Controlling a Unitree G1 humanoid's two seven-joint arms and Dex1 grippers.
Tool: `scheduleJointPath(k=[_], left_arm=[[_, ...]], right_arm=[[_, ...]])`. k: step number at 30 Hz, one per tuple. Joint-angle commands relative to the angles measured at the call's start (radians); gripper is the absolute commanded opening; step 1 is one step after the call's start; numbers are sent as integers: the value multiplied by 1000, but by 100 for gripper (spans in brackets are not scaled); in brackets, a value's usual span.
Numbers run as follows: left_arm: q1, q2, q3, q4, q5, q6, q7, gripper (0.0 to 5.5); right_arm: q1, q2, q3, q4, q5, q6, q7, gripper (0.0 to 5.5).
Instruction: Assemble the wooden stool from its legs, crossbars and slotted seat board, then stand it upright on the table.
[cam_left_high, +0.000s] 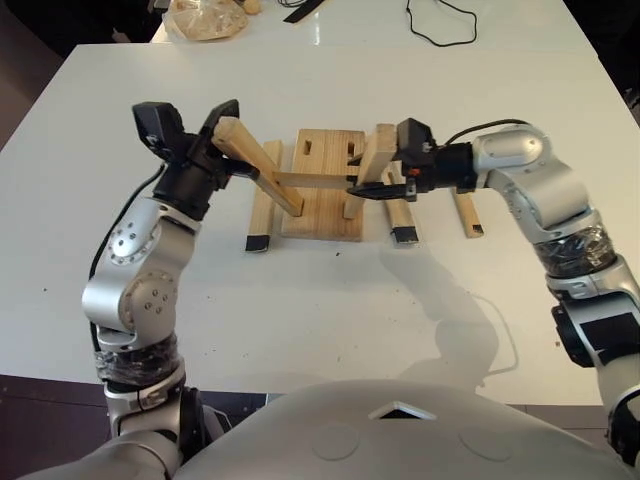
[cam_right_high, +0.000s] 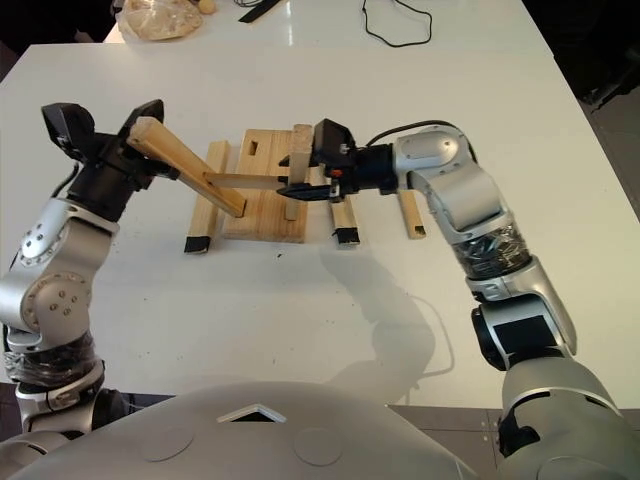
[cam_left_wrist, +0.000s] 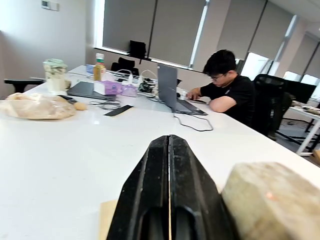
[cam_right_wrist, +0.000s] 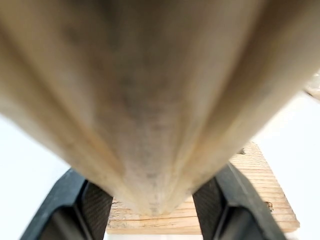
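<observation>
The left gripper (cam_left_high: 221, 130) is shut, empty, beside a standing leg (cam_left_high: 262, 165) with a crossbar (cam_left_high: 310, 181) stuck in it. The right gripper (cam_left_high: 360, 189) squeezes a second leg (cam_left_high: 380, 148). Under them the slotted seat board (cam_left_high: 322, 215) lies flat near the table's (cam_left_high: 300, 300) middle.

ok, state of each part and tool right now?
left tool: shut, empty, beside tilted leg
tilted leg: standing in seat board slot, crossbar joined
crossbar: bridging both legs
right tool: shut on second leg
second leg: held, standing in seat board slot
seat board: flat on table
loose pieces: flat beside board
</observation>
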Motion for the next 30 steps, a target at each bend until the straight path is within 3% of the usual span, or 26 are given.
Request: scheduleJointPath(k=[1,7,10,16,19,21,23,25,28,30], left_arm=[[34,1,-143,-135,-82,-26,-173,0],[50,13,-23,42,24,-84,-82,0],[77,-8,-21,110,87,-121,-44,0],[108,-92,-16,122,177,-130,88,0],[131,-100,29,101,228,-80,188,0],[177,-115,60,50,250,-54,246,0],[242,-110,20,-30,309,-49,263,0],[264,-104,-75,-119,346,-41,253,0],[239,-103,-219,-189,400,-37,239,0],[236,-93,-281,-206,446,-45,234,0]], right_arm=[[-17,8,151,80,-126,21,97,200],[-20,41,101,160,-141,-27,33,200],[3,4,20,146,-109,-115,51,254],[149,-98,-193,-77,-32,-83,11,335],[275,-170,-314,-224,36,-2,-16,340],[359,-170,-377,-293,-1,53,-141,340],[411,-83,-373,-313,-161,92,-407,340],[492,77,-355,-350,-291,179,-708,311],[576,328,-291,-491,-365,241,-984,266],[560,413,-253,-521,-409,243,-1074,233]])
